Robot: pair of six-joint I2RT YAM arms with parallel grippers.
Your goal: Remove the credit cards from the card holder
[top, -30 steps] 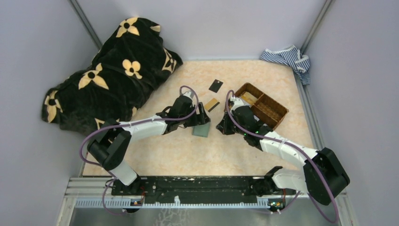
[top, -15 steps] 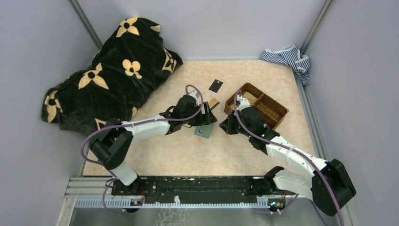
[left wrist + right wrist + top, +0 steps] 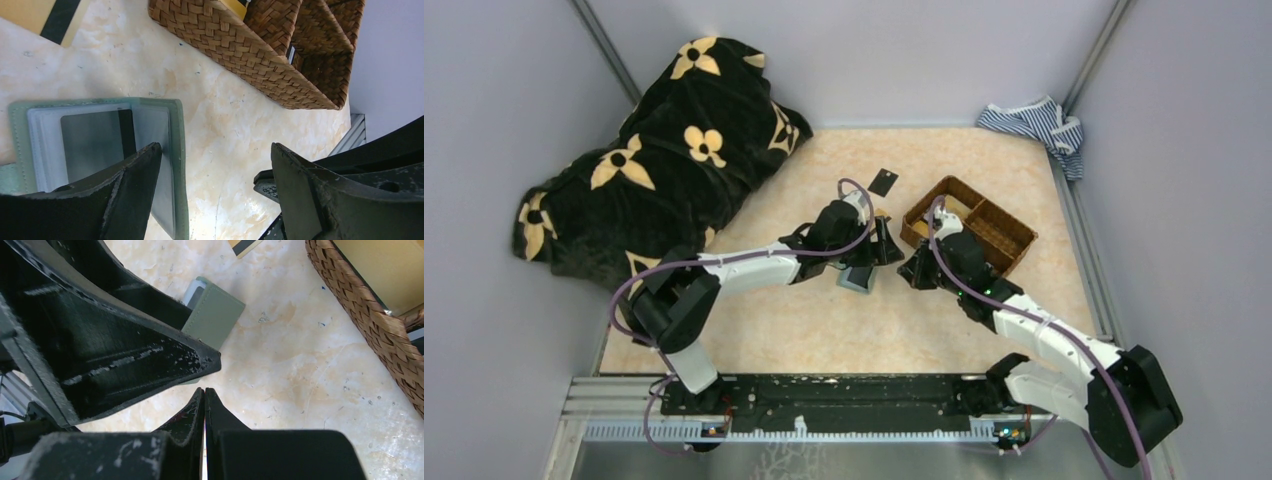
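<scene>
Right now my left tool (image 3: 215, 150) hangs spread wide over the open card holder (image 3: 175, 125), which lies mid-bench near the woven basket's (image 3: 240, 45) left corner. The holder sits under one finger, not between both, with a dark grey credit card (image 3: 42, 150) showing in its pocket. My right tool (image 3: 205, 390), pressed together, waits just beside it; the left is nearer.

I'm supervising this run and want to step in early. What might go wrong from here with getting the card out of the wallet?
1. The left pincer hangs open with one finger over the wallet, and nothing pins the wallet down. Closing may grab the wallet along with the grey card.
2. The shut right pincer sits right beside the left one, so they may collide.
</scene>
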